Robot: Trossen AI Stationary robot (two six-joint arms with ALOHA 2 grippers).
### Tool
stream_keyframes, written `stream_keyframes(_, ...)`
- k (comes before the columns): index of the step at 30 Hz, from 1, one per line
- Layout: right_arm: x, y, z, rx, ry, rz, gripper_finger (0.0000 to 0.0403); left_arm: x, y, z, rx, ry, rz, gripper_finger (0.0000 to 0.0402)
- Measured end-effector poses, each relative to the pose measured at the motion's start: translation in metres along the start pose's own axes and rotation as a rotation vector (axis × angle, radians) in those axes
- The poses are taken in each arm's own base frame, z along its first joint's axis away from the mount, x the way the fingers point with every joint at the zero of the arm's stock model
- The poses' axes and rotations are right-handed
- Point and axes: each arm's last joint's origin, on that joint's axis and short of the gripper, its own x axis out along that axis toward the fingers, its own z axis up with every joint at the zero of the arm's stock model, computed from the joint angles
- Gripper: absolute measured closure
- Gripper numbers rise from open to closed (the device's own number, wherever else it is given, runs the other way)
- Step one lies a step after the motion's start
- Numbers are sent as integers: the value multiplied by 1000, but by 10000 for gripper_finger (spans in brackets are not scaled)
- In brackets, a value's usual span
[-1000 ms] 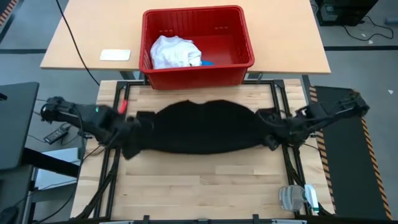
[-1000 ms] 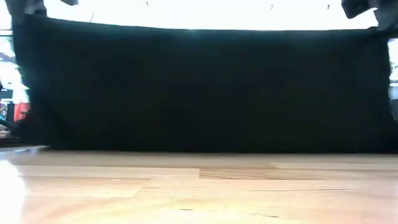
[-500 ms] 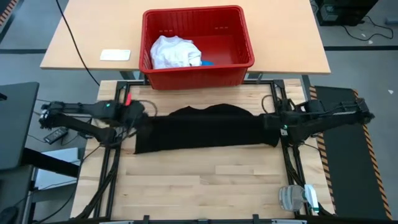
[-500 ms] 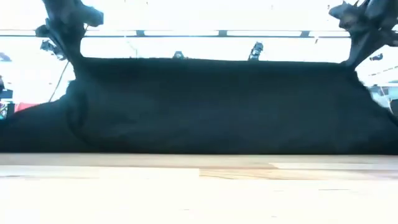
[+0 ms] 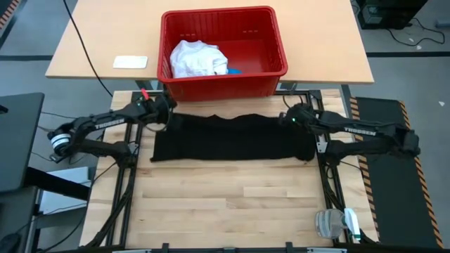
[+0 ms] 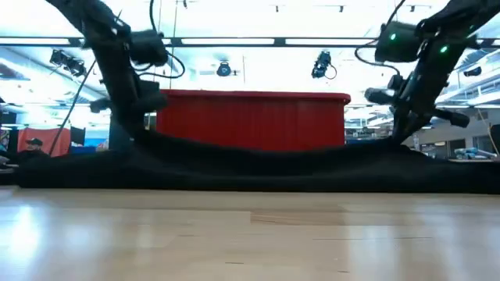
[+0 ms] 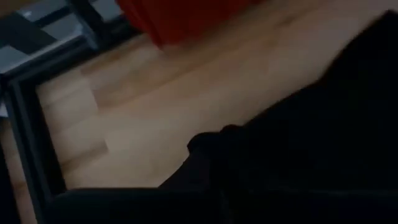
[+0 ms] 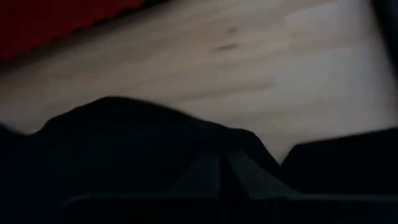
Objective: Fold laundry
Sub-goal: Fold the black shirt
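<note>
The black garment (image 5: pixel 232 138) lies spread across the wooden table, its long side running left to right. My left gripper (image 5: pixel 167 117) is shut on its far left corner. My right gripper (image 5: pixel 290 117) is shut on its far right corner. In the low view the far edge (image 6: pixel 258 150) sags between the two arms. A large white T-shirt (image 5: pixel 197 57) and a small blue piece (image 5: pixel 235 70) lie in the red basket (image 5: pixel 274 42) beyond the table's far edge. My left gripper holds the garment's far left corner (image 7: pixel 214 142), coming slanting down from the left. The cloth there is bunched and a little raised (image 6: pixel 144 139); the rest lies on the table. My own fingers hide the layers. My right gripper holds the garment's far right corner (image 8: pixel 155 124), slanting down from the right. That corner stands slightly above the table (image 6: pixel 398 144), while the body of the cloth rests flat. The layers are not visible.
Black frame rails (image 5: pixel 325 176) run along the table's left and right sides. A grey and white object (image 5: pixel 336 223) sits at the near right corner. A white card (image 5: pixel 130 62) lies on the far desk. Bare wood (image 5: pixel 225 204) stretches across the near half.
Both grippers have gone down and toward the table's far edge, tipping to point more downward. The black garment, which hung between them like a curtain, has been laid down; it now lies flat, with only its far corners still raised.
</note>
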Motion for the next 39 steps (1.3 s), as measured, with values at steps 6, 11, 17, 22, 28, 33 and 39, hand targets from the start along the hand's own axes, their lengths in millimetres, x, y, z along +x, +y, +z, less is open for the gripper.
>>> stream_keyframes(6, 13, -6, 12, 34, 69, -43, 326, 23, 15, 4, -71, 71, 21, 324)
stream_keyframes(11, 13, -3, 14, -2, 143, 46, 251, 20, 15, 5, -121, 108, -68, 261)
stream_keyframes(17, 8, 14, 8, -257, 223, 275, 222, -1, -6, 18, -124, 20, -299, 232)
stream_keyframes(22, 11, 16, -9, -471, 334, 286, 253, -6, -42, 12, -36, -11, -408, 242)
stream_keyframes(28, 16, 17, -30, -649, 372, 197, 309, -11, -96, -8, 3, -25, -514, 256)
stream_keyframes(33, 20, 19, -51, -730, 415, 137, 350, -13, -128, -34, -83, 52, -536, 258)
stream_keyframes(39, 15, 22, -98, -765, 580, 112, 396, -33, -150, -67, -191, 124, -550, 258)
